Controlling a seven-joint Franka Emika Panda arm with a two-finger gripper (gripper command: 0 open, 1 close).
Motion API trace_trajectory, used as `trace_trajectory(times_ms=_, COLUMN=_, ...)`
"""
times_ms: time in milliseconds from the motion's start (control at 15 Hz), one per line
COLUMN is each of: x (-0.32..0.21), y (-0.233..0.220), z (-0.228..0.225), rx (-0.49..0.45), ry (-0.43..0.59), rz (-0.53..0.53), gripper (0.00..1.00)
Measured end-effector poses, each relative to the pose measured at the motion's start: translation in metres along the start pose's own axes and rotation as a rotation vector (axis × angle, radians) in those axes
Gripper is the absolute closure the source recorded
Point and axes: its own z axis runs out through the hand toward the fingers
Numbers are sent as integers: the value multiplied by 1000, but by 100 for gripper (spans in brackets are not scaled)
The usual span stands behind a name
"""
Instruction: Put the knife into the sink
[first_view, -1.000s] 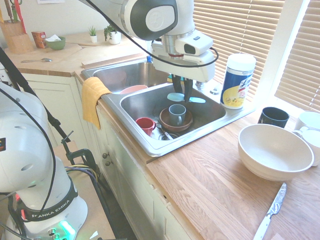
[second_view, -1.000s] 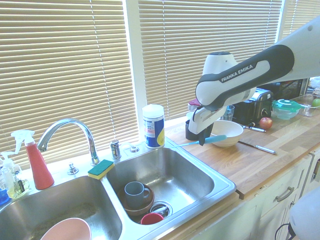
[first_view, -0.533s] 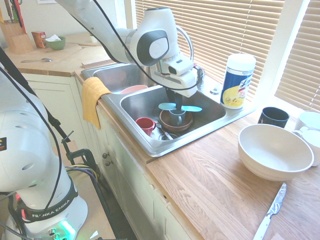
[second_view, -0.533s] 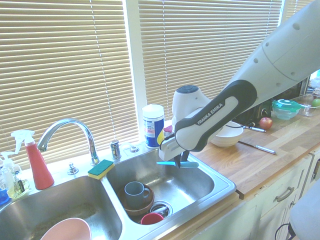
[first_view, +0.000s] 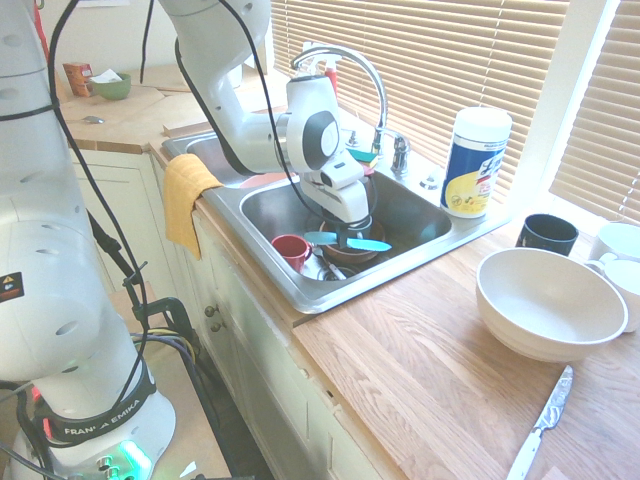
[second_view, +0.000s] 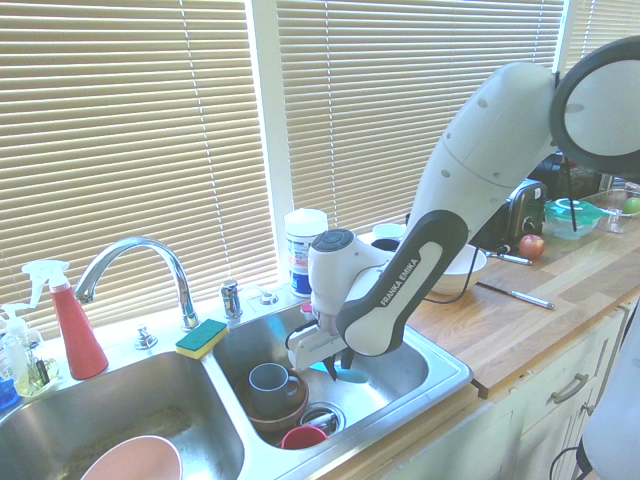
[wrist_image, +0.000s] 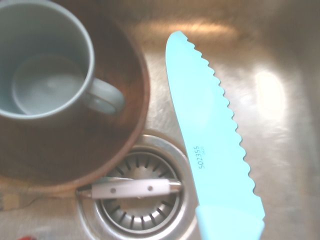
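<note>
Turquoise Knife Held Over the Right-Hand Basin

The turquoise serrated knife (wrist_image: 212, 145) is pinched in the claw (first_view: 343, 240), which points down over the basin of the stainless-steel sink (first_view: 290, 290) nearer the wooden surface (first_view: 400, 380). The knife lies roughly level, with a printed number on its blade.

Below and beside it, a blue-gray mug (second_view: 271, 388) stands in a brown bowl (wrist_image: 115, 135) on the basin floor. Next to the bowl, a utensil with a pale handle (wrist_image: 132, 188) lies across the drain strainer (wrist_image: 140, 217), and a red mug (first_view: 291, 250) is near them. The other basin holds a pink bowl (second_view: 135, 464).

Behind the basins rises a curved chrome faucet (second_view: 150, 250), with a green and yellow sponge (second_view: 202, 338) at the divider, a wipes canister (first_view: 476, 165) on the back rim and a red spray bottle (second_view: 78, 335) farther along. A yellow cloth (first_view: 187, 200) hangs over the front edge.

On the surface are a dark mug (first_view: 547, 236), a large cream bowl (first_view: 550, 305) and a silver knife with a patterned blade (first_view: 542, 420).
</note>
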Motion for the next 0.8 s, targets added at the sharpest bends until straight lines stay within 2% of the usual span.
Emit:
trace_trajectory(times_ms=267, x=5, y=-18, z=32, rx=-15, ry=-24, rz=8, gripper=100)
trace_trajectory(times_ms=600, x=7, y=-19, z=62, rx=-33, ry=-48, rz=1, gripper=100)
trace_trajectory(times_ms=667, x=7, y=-17, z=69, rx=-40, ry=-55, rz=-1, gripper=0)
trace_trajectory(times_ms=800, x=7, y=-12, z=81, rx=-49, ry=-69, rz=7, gripper=0)
